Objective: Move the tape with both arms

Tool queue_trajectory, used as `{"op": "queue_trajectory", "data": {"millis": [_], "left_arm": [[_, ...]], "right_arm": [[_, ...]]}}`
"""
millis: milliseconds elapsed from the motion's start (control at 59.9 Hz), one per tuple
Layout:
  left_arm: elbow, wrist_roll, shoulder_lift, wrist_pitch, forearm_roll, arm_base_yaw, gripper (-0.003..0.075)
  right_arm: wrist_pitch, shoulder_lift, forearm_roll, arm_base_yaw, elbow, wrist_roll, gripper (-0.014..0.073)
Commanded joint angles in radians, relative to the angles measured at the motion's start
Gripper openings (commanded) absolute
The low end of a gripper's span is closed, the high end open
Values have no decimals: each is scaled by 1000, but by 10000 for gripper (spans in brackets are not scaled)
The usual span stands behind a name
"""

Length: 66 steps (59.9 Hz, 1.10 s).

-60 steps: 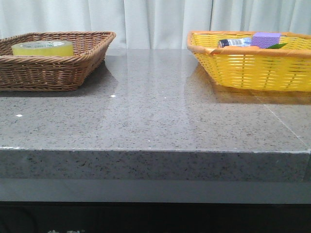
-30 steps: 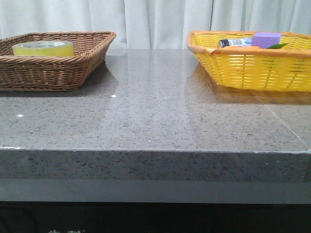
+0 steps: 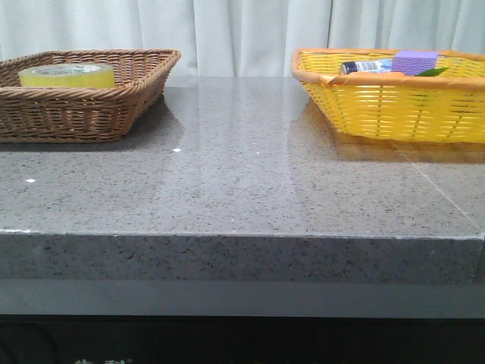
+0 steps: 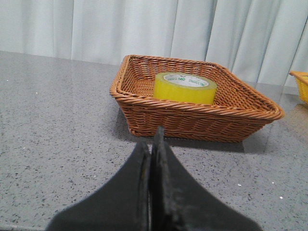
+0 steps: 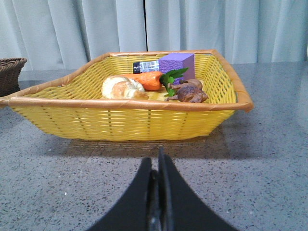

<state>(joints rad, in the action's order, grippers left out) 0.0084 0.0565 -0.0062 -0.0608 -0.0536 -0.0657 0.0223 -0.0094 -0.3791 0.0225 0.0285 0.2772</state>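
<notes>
The tape lies flat in the brown basket, well apart from the yellow basket, with both the left gripper and right gripper closed on nothing, which fits either end of the transfer.

Open grey countertop between brown wicker basket and yellow basket; basket walls ringing the contents.

yellow tape, brown wicker basket, yellow basket (orange rim).
</notes>
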Motion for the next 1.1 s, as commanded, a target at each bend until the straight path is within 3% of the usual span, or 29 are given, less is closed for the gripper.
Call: {"op": "queue_trajectory", "data": {"millis": [0,117,200,301,1085], "left_arm": [[40,11,-17,83,-8,3,-20],[40,11,-17,83,-8,3,-20],[40,11,-17,83,-8,3,-20],[40,11,-17,83,-8,3,-20],[40,11,-17,83,-8,3,-20]], "right_arm": [[-82,-28,-3,-1,-27,10,-69],[-111,-29,84,-1,-27,-49,-69],[-151,-29,239,-1,-27,-221,-69],[-175,-29,348,-1,-27,-335,-69],[-147,-29,312,-46,-27,-265,-69]]}}
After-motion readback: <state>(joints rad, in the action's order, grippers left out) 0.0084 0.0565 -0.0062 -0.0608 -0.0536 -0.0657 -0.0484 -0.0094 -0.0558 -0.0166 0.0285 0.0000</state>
